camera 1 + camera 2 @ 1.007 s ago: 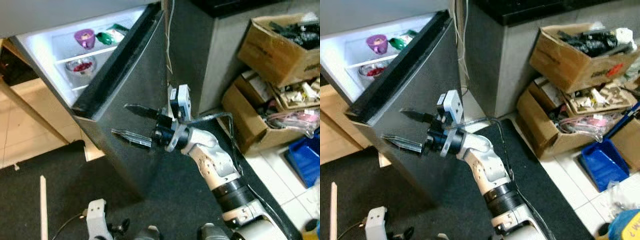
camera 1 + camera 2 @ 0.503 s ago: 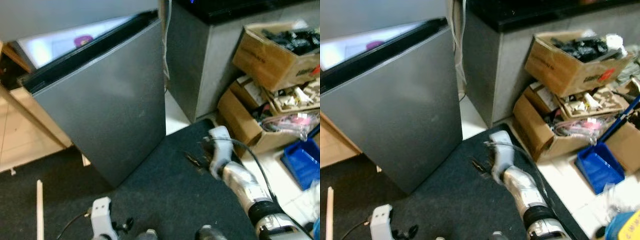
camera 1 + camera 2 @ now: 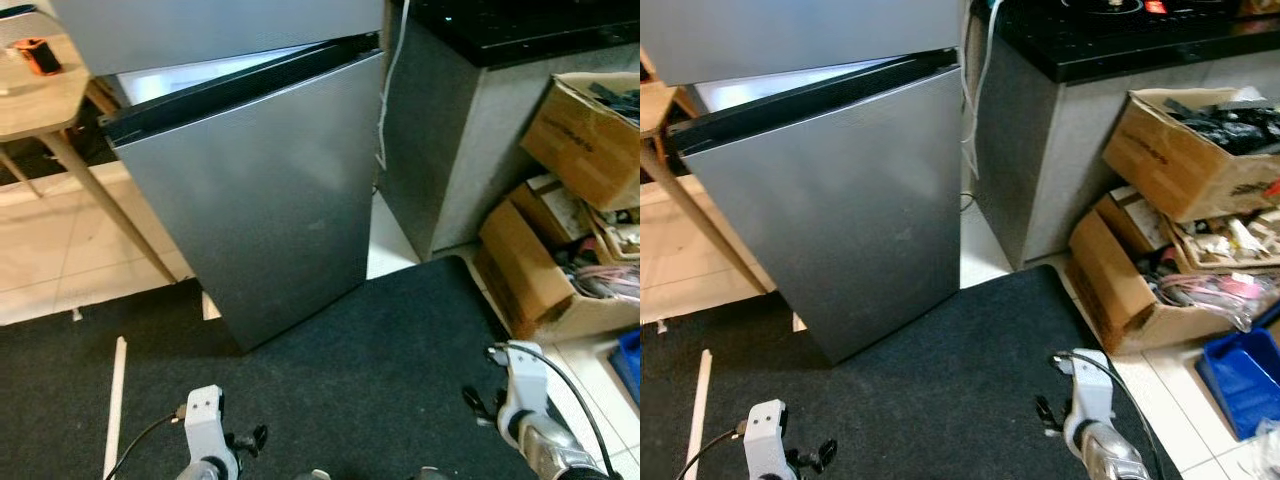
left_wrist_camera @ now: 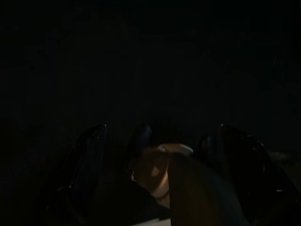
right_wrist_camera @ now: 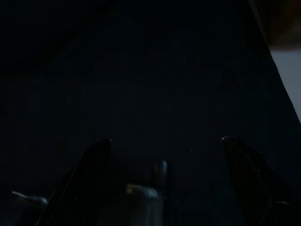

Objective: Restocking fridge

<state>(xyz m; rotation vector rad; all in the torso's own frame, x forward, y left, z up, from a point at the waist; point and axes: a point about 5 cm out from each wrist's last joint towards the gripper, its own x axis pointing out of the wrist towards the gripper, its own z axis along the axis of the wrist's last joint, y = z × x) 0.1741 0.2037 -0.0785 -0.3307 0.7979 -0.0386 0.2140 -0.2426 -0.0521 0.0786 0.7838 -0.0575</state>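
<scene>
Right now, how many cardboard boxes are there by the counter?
2. The top box sits tilted beside the counter. The lower box stands open beneath it on the floor, full of clutter. More may be hidden in the clutter or past the frame edge.

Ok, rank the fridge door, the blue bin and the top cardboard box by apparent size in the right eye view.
1. fridge door, by far the largest.
2. top cardboard box.
3. blue bin, smallest as seen, though the frame edge cuts it off, so its full size is unsure.
</scene>
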